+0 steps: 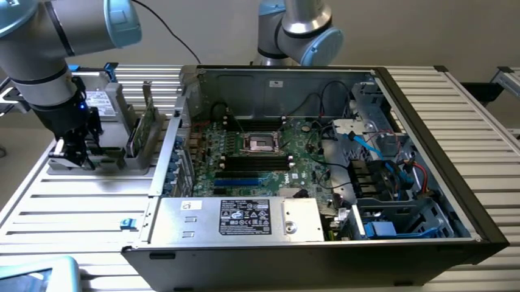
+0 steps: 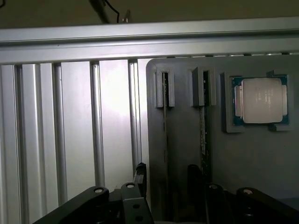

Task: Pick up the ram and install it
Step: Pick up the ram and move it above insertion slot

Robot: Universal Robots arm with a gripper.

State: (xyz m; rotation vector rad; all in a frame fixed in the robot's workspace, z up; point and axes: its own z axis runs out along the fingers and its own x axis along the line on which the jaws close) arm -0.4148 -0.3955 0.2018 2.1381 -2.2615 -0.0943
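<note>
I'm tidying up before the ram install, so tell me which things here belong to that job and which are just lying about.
For the job: the ram, on edge in the grey tray; the open claw over it; the motherboard's black slots.
Lying about: processor chip; second board on edge; power supply; other arm.

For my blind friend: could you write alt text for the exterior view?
A robot arm's gripper hangs at a grey holder with an upright green circuit board, at the exterior view's left. Beside it lies an open computer case.
</note>
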